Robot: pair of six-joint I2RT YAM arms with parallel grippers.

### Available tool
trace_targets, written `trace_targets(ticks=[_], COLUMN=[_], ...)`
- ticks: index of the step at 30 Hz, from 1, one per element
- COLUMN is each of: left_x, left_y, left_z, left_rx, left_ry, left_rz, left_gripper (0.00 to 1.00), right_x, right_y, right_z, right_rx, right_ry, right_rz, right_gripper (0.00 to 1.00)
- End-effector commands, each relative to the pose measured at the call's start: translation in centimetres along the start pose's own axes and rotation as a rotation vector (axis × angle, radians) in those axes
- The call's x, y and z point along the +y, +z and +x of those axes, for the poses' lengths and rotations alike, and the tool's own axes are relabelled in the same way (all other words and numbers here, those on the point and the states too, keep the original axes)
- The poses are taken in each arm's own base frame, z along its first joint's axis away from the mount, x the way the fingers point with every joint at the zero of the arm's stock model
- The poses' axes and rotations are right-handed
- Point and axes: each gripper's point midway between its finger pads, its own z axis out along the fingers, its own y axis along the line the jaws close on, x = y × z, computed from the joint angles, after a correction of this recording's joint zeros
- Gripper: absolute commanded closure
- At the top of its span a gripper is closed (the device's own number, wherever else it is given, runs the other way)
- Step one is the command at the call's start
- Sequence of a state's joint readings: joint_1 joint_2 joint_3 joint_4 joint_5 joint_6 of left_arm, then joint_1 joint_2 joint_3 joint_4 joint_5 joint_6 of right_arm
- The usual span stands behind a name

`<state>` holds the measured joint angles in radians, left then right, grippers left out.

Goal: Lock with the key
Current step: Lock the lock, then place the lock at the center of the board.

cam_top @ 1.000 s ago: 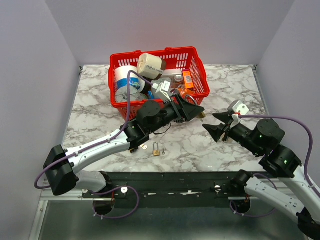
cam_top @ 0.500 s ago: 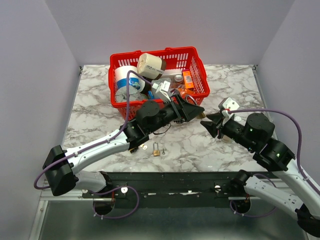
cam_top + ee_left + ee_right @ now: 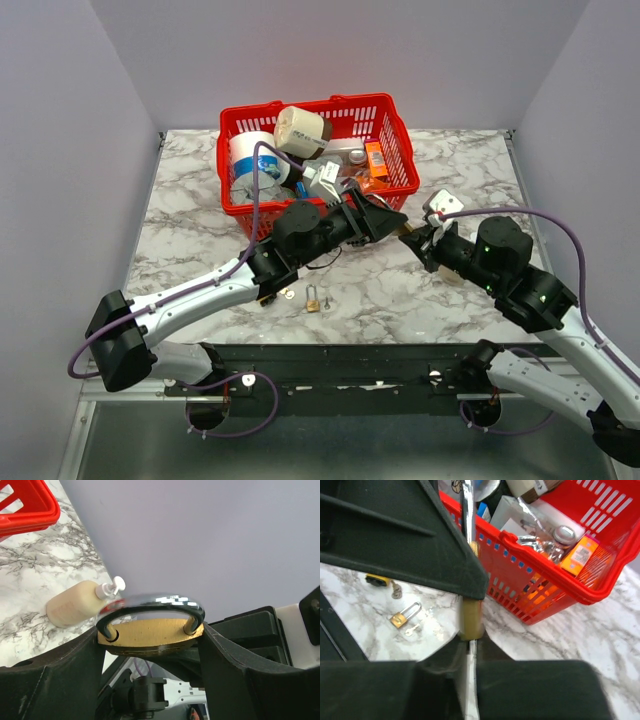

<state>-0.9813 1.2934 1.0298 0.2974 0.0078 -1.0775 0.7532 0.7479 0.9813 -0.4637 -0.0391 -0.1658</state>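
The red basket (image 3: 355, 110) stands at the upper centre of the marble worktop (image 3: 180, 225). It holds assorted items, including a white-and-blue roll (image 3: 250, 160) and a beige cylinder (image 3: 302, 130). The left gripper (image 3: 398, 220) reaches from the lower left to just below the basket's front right corner. The right gripper (image 3: 418, 242) meets it from the right, fingers drawn close together. A brass object (image 3: 406, 230), mostly hidden, shows between the two tips. A small padlock (image 3: 313, 301) lies flat at lower centre.
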Motion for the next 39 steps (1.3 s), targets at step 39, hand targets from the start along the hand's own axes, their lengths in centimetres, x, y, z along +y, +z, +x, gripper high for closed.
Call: trace_targets(ticks=[39], left_x=[16.4], left_y=[-6.8], left_z=[10.3], left_rx=[0.344], left_ry=[0.244], left_rz=[-0.527], left_gripper=[1.0], right_x=[-1.3], right_y=[-2.5], right_z=[4.4], right_rx=[0.043], right_ry=[0.262], right_rz=[0.15], right_gripper=[0.99])
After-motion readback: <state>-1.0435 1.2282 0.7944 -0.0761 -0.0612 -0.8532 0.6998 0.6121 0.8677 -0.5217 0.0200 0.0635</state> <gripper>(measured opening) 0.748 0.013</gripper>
